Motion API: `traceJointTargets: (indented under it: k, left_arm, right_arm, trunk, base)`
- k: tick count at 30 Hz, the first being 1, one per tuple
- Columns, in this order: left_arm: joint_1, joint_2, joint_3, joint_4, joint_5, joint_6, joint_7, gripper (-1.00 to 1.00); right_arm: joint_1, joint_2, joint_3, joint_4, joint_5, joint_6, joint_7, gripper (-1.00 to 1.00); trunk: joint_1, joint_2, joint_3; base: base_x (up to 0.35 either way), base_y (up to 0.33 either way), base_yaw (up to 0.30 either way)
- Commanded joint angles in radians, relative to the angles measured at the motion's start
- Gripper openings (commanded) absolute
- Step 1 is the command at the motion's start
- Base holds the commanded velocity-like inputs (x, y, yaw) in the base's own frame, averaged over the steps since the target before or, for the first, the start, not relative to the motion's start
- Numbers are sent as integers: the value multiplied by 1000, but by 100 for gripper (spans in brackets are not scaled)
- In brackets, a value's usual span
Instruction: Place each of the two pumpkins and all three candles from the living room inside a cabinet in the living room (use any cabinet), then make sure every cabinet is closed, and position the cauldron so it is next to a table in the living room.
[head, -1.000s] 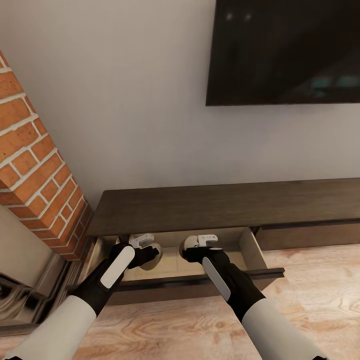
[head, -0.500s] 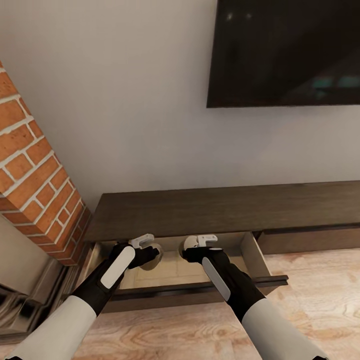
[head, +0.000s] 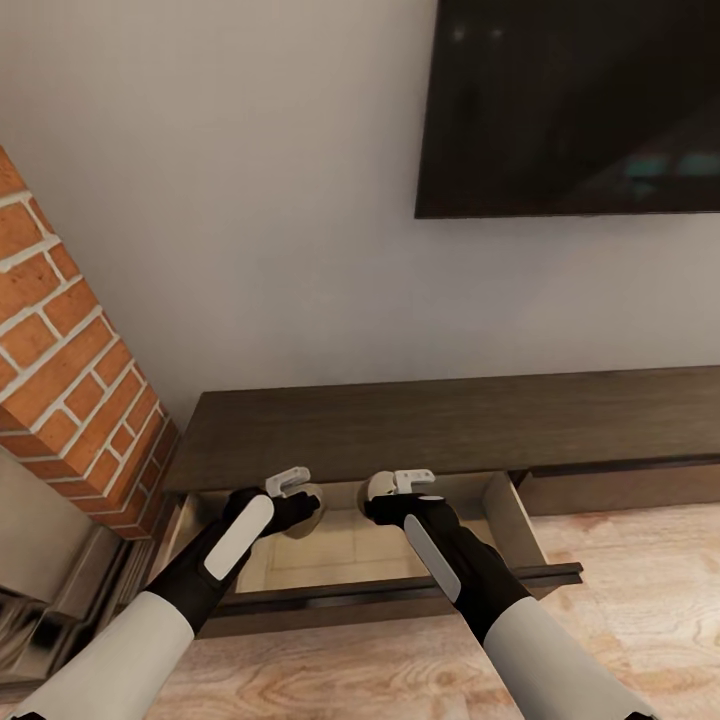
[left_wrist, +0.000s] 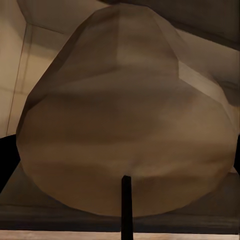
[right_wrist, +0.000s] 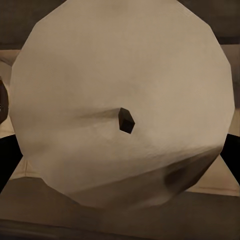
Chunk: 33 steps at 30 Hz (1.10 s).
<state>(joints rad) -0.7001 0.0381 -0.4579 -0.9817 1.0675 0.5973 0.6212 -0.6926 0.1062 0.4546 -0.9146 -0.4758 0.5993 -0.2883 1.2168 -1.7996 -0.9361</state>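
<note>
1. Over the open drawer of the cabinet, both arms are held low and forward, each carrying a candle above the pale beige interior.
2. The left pincer is clamped on one candle; in the left wrist view that candle is seen from its side and close up, with the wick as a thin dark line at its near end.
3. The right pincer is clamped on a second candle; in the right wrist view its paler flat top faces the camera, the dark wick stub at its centre.
4. The two candles are held near each other but apart, side by side, presumably so both can be set down in one go without knocking together.
5. The drawer front is pulled well out towards the robot, which leaves the arms reaching over it to reach the interior.
6. Whether either candle is touching the drawer floor cannot be told.
7. A release into the drawer is judged to be the step in hand; the drawer would still have to be pushed shut afterwards.
8. A brick pillar stands to the left and a dark screen hangs on the wall above.
</note>
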Motion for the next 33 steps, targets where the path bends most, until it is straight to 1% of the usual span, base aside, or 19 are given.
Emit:
traceJointTargets:
  k: [1, 3, 10, 14, 17, 21, 33]
  left_arm:
    - [-1, 1, -6, -2, 9, -4, 9, -100]
    - [-1, 1, -7, -2, 9, -6, 9, -100]
    - [-1, 1, -8, 4, 10, -8, 9, -100]
    - [-1, 0, -10, 47, 9, -11, 9, -100]
    - [-1, 0, -10, 61, 9, -27, 9, -100]
    - [-1, 0, -11, 65, 8, -39, 9, -100]
    - [-1, -1, -12, 66, 8, -40, 8, -100]
  right_arm:
    - [-1, 0, 3, -1, -10, 2, -9, -100]
    - [-1, 0, 4, -1, -10, 2, -9, -100]
    - [-1, 0, 5, -1, -9, 2, -9, -100]
    - [-1, 0, 5, -1, -9, 2, -8, -100]
    - [-1, 0, 6, -1, -9, 2, -8, -100]
    - [-1, 0, 6, 0, -9, 2, -8, -100]
    - [-1, 0, 6, 0, -7, 0, -8, -100]
  trunk:
    - [0, 0, -1]
    - [0, 0, -1]
    - [27, -49, -23]
    - [42, -77, -35]
    - [54, -98, -45]
    - [69, -126, -57]
    - [115, -210, -95]
  base:
    - [2, 0, 0]
    - [1, 0, 0]
    - [0, 0, 0]
    - [0, 0, 0]
    - [0, 0, 0]
    - [0, 0, 0]
    - [0, 0, 0]
